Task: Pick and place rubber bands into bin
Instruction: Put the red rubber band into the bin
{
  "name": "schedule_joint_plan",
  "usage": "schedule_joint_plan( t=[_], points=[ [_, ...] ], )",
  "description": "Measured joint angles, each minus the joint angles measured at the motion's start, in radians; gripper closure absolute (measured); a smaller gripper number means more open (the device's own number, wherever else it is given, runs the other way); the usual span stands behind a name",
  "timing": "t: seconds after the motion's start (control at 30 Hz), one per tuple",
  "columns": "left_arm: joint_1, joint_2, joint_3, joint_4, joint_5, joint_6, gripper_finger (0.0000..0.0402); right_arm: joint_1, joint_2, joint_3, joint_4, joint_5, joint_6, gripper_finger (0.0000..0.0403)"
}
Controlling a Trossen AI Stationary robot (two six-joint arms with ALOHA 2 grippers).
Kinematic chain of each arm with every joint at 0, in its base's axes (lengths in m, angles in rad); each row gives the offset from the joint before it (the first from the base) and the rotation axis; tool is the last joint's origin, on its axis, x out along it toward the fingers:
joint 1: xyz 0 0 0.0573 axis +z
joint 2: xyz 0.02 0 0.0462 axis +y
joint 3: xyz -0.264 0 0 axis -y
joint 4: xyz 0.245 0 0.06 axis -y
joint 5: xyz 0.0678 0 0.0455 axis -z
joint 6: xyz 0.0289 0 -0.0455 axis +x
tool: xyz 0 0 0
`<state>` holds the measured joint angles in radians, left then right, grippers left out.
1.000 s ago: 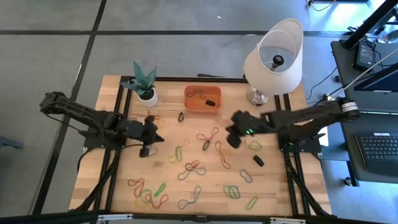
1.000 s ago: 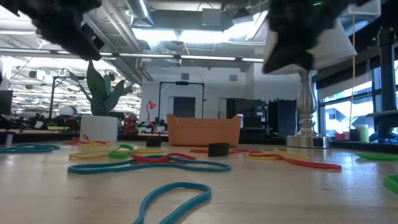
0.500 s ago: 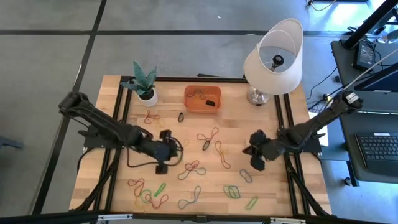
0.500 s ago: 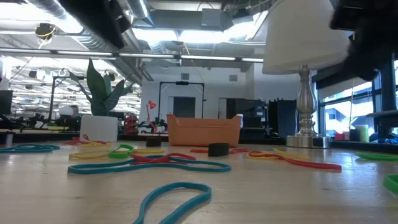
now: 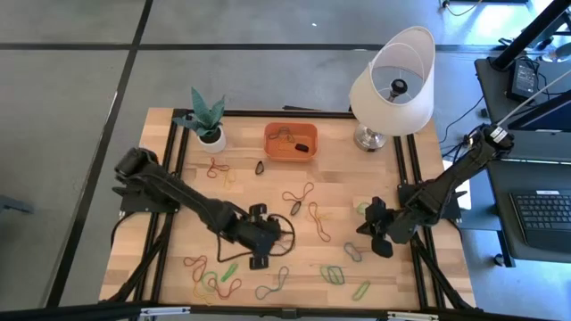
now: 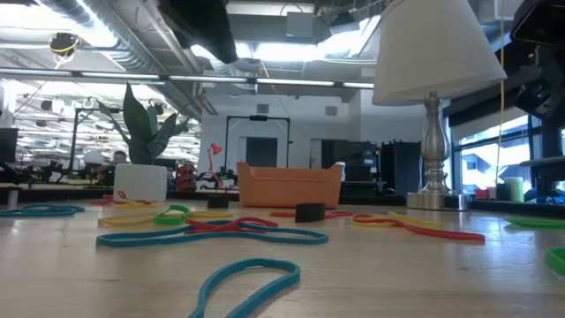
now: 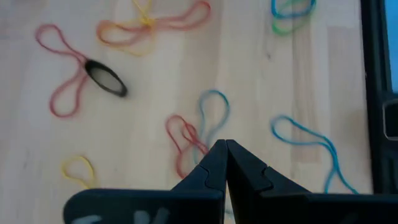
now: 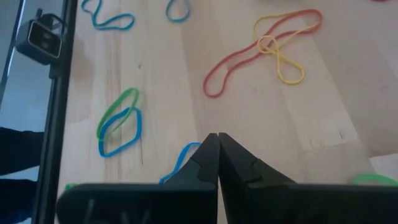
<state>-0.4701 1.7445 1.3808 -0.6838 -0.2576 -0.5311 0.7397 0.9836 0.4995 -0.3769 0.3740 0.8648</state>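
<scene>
desk [image 5: 178, 134]: wooden top in a black frame. bin [image 5: 290, 142]: orange tray near the far edge, about midway along it, holding a black band and a thin loop. rubber bands [image 5: 277, 242]: loose loops in red, orange, yellow, green, blue and black, spread over the middle and the near half of the desk; a red one lies beside the plant pot [image 5: 212, 138] toward the far left corner, a black one just left of the bin. lamp [image 5: 393, 85]: white shade on a metal base at the far right corner. left gripper [image 5: 260, 256]: over the near-middle of the desk above a red and blue band pair, fingers [image 7: 219, 163] clenched together, holding nothing. right gripper [image 5: 378, 241]: near the right edge, over a blue band, fingers pressed tight, nothing between them.
</scene>
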Motion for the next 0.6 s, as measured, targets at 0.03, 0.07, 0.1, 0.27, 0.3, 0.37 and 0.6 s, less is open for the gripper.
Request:
schedule_joint_plan(
  t=[0.03, 0.07, 0.1, 0.27, 0.3, 0.37, 0.6],
  points=[
    [-0.010, 0.022, 0.031, -0.035, 0.007, -0.016, 0.0400, 0.003, 0.000, 0.000, 0.000, 0.000, -0.007, 0.0398],
    [-0.019, 0.042, 0.061, -0.078, 0.021, -0.031, 0.0400, 0.006, 0.000, 0.000, -0.001, 0.000, -0.010, 0.0398],
    [-0.030, 0.060, 0.087, -0.114, 0.030, -0.047, 0.0400, 0.008, 0.000, 0.000, -0.001, 0.000, -0.013, 0.0398],
    [-0.100, 0.129, 0.167, -0.212, 0.108, -0.163, 0.0400, 0.008, 0.000, 0.000, 0.000, 0.001, -0.050, 0.0397],
    [-0.114, 0.137, 0.168, -0.212, 0.128, -0.200, 0.0400, 0.008, 0.000, 0.000, -0.001, 0.000, -0.059, 0.0397],
    [-0.149, 0.152, 0.168, -0.220, 0.158, -0.276, 0.0400, 0.008, 0.000, 0.000, -0.001, 0.000, -0.063, 0.0397],
    [-0.258, 0.213, 0.164, -0.221, 0.181, -0.619, 0.0384, 0.008, 0.000, 0.000, -0.001, 0.001, -0.063, 0.0397]
  ],
)
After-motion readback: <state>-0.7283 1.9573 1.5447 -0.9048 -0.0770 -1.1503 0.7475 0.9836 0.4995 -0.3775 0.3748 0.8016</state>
